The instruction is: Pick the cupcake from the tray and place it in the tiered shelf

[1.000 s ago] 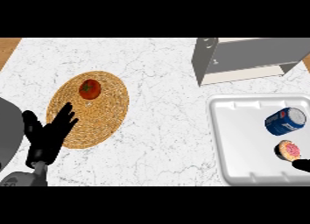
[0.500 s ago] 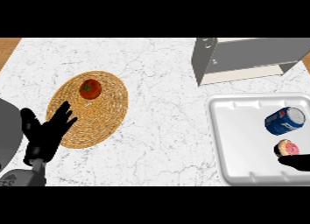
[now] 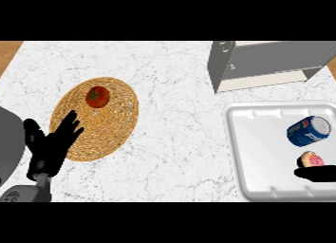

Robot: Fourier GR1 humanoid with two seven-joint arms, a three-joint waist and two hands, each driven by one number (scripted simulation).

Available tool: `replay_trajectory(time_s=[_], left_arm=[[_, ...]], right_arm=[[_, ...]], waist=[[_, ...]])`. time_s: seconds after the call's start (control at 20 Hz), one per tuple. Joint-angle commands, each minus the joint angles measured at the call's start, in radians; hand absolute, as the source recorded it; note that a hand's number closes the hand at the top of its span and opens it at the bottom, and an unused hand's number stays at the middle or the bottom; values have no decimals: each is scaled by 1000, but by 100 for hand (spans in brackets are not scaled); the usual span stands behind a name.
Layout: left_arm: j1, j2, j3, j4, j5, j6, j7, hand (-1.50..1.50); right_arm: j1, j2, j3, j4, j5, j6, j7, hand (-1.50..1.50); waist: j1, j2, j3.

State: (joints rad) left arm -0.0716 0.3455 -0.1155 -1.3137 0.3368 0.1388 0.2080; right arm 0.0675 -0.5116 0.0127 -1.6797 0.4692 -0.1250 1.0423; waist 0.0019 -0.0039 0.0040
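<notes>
The cupcake [image 3: 312,159], pink-topped, lies in the white tray [image 3: 263,142] near its right side. My right hand [image 3: 323,174] comes in from the right edge, just below the cupcake and touching or almost touching it; its fingers lie straight, pointing left, and most of the hand is out of view. The grey tiered shelf [image 3: 269,61] stands at the back right, beyond the tray. My left hand [image 3: 51,147] rests open, fingers up, at the lower left over the edge of a woven mat.
A blue soda can [image 3: 309,131] stands upright in the tray just above the cupcake. A round woven mat [image 3: 100,123] at the left carries a tomato [image 3: 97,96]. White marble counter [image 3: 178,118] lies between mat and tray.
My right hand has slid a little left and up, closer under the cupcake. The left hand has barely shifted. Cupcake and can have stayed put.
</notes>
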Motion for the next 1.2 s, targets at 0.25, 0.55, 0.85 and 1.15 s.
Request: replay_trajectory(time_s=[0.25, 0.55, 0.85, 1.15], left_arm=[[45, -24, 37, 2, -38, -47, 12, 0], [91, -47, 49, -137, -95, -11, 82, 0], [64, -62, 61, -35, -95, -68, 29, 0], [50, -79, 78, -58, -110, -73, 64, 0]], right_arm=[[4, 99, -28, 111, 128, -51, -76, -150], [-88, 165, -56, 225, 164, -70, -154, -150], [-71, 139, 1, 298, 86, 124, -265, 150], [-70, 201, -14, 349, 136, 18, -387, 150]], waist=[[-2, 4, -4], [2, 3, -4], [4, 6, -4], [0, 4, -4]])
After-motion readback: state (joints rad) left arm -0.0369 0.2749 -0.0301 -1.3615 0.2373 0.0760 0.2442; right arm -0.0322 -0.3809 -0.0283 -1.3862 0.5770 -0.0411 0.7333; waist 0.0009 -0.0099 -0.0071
